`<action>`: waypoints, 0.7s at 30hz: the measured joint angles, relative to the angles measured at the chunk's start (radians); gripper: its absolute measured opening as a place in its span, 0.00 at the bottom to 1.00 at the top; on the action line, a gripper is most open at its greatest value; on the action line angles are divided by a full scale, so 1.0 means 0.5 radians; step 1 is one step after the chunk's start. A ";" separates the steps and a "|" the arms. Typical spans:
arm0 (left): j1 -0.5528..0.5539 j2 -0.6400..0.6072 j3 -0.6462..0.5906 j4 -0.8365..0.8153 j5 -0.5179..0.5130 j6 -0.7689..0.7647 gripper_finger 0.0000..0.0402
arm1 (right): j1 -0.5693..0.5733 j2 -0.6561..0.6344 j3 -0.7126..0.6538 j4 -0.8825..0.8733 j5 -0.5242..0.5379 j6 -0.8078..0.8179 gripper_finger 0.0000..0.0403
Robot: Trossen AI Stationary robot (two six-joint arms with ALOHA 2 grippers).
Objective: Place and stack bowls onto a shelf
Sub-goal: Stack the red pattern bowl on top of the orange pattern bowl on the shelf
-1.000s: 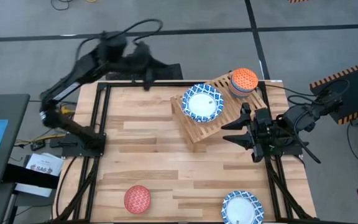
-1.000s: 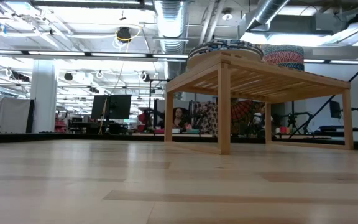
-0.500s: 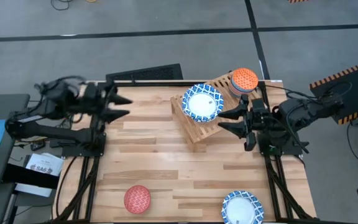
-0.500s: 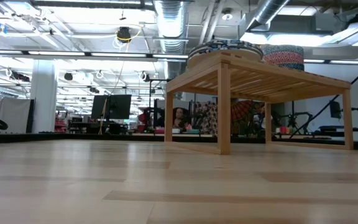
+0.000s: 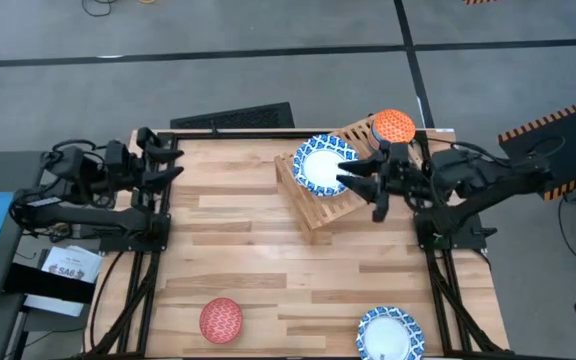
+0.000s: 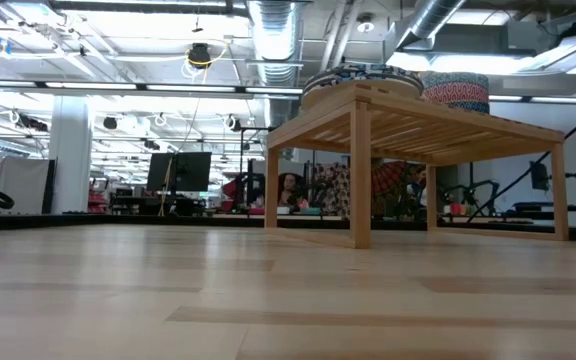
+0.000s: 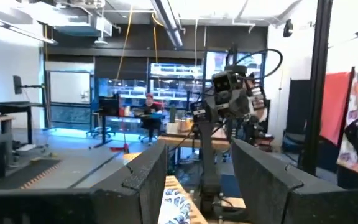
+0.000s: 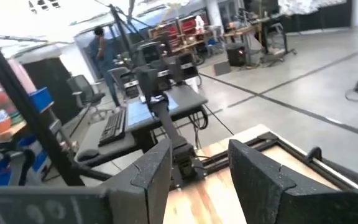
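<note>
Right now the right gripper (image 5: 360, 181), fingers spread and empty, hangs over the shelf (image 5: 340, 205) beside the blue-and-white bowl (image 5: 325, 165); it could clip that rim (the orange bowl (image 5: 392, 127) sits just behind). The left gripper (image 5: 168, 165), also open, waits well away.

The low slatted wooden shelf (image 5: 340, 186) sits at the table's far right — a wide blue-and-white bowl (image 5: 323, 165) and an orange patterned bowl (image 5: 393, 127) rest on it. A red bowl (image 5: 221, 320) lies near-left on the wooden tabletop (image 5: 248, 255), another blue-and-white bowl (image 5: 389, 334) near-right.
</note>
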 joint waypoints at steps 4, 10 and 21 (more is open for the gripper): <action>-0.001 0.061 0.001 -0.044 0.011 -0.219 0.41 | -0.009 0.039 -0.004 -0.181 -0.054 0.004 0.46; -0.076 0.314 0.001 -0.333 0.250 -0.788 0.41 | 0.011 0.033 -0.001 -0.455 -0.177 -0.081 0.46; -0.787 1.118 0.195 -1.244 0.653 -1.224 0.36 | 0.018 -0.026 0.000 -0.525 -0.172 -0.173 0.46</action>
